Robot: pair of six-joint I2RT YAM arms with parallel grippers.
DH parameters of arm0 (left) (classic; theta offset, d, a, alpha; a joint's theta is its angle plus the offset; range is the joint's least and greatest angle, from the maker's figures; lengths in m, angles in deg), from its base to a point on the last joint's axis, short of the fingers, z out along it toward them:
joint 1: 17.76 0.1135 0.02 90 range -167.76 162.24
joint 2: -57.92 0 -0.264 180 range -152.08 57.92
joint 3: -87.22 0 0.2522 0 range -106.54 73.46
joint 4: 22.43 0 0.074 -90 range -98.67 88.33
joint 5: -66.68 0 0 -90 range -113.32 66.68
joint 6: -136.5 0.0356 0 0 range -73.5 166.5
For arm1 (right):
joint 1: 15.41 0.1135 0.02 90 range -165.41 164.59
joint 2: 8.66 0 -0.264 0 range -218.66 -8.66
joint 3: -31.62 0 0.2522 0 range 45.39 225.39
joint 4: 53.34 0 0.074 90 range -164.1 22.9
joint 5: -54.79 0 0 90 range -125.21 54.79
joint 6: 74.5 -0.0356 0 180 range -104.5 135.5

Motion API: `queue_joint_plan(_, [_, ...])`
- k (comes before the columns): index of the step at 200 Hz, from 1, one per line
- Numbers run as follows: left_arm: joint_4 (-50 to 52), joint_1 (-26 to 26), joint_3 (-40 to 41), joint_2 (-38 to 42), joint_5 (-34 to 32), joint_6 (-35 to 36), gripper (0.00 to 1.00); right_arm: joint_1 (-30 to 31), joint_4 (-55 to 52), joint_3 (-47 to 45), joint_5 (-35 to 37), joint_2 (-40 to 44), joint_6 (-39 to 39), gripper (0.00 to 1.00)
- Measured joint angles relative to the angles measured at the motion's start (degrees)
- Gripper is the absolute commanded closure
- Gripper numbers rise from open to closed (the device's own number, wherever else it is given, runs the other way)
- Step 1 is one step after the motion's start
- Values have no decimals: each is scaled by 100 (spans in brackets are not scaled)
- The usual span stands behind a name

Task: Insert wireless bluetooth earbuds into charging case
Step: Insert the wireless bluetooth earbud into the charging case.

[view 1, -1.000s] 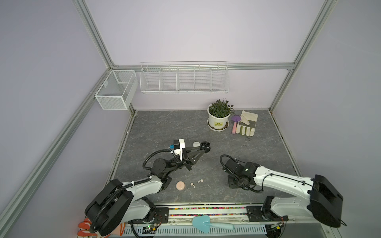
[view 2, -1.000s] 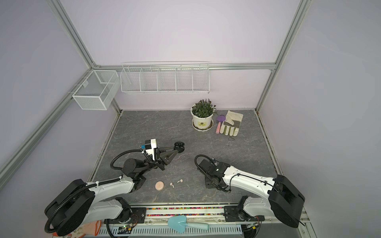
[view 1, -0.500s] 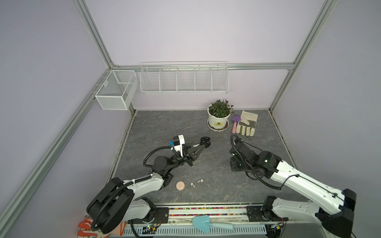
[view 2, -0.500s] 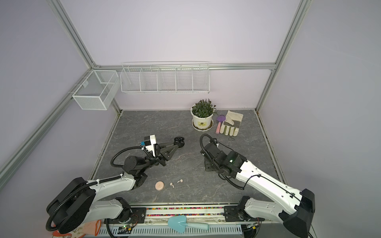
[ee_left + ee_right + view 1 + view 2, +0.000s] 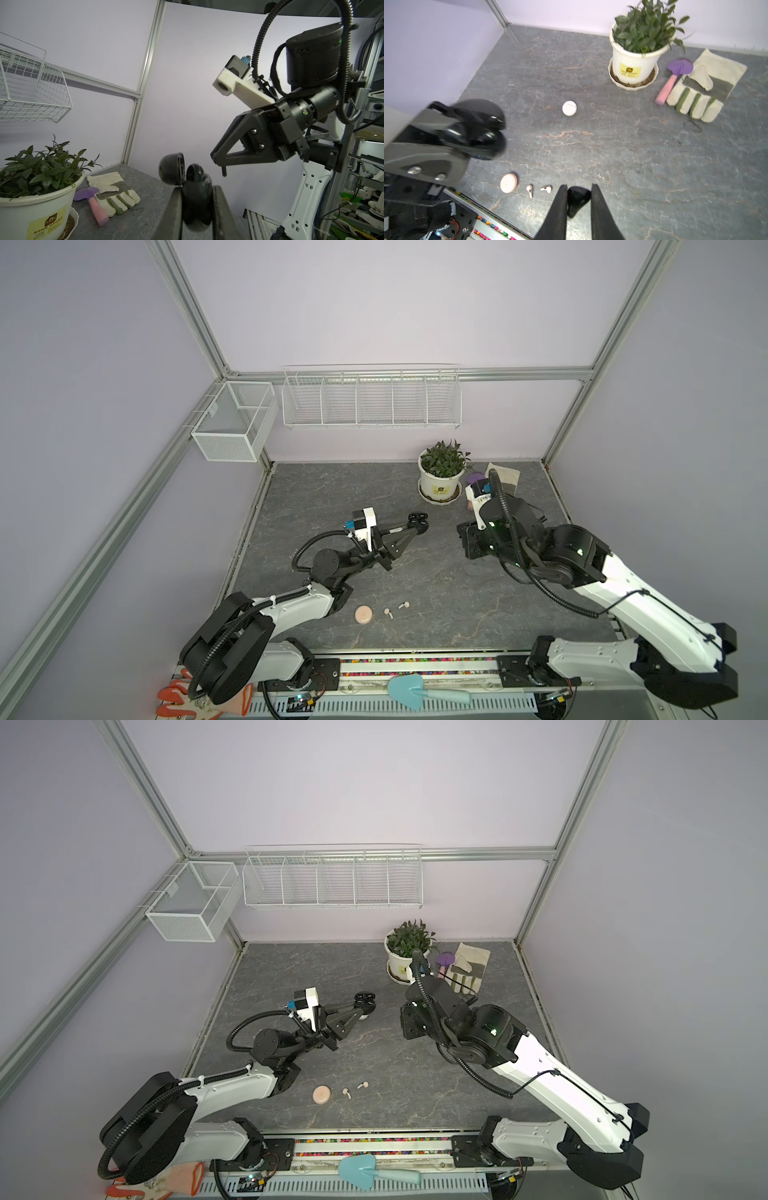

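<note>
The left gripper (image 5: 411,529) is clenched on the black case (image 5: 195,182), held off the worktop (image 5: 457,614) near its middle with the lid swung open toward 12 o'clock. Down at 7 o'clock by the front edge lies the shut pink case (image 5: 364,614), with two pink earbuds (image 5: 388,612) loose just beside it at its 3 o'clock. The white case (image 5: 569,108) sits shut below the lifted black one. At 3 o'clock of the black case, near it but apart, the right gripper (image 5: 217,159) pinches a black earbud (image 5: 577,200), stem pointing down. The step in hand looks like seating this earbud. The next move calls for carrying it over the open well toward 9 o'clock, lining the stem up with its socket, lowering it and letting go only once it has seated.
</note>
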Motion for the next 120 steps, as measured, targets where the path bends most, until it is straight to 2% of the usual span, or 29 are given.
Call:
queue_joint_plan(38, [0,0,-33,-26,85,0,100,275,332,409,170,-341,264,80])
queue_joint_plan(120, [-2,-2,-120,-28,160,-7,100,452,1224,361,452,-407,278,80])
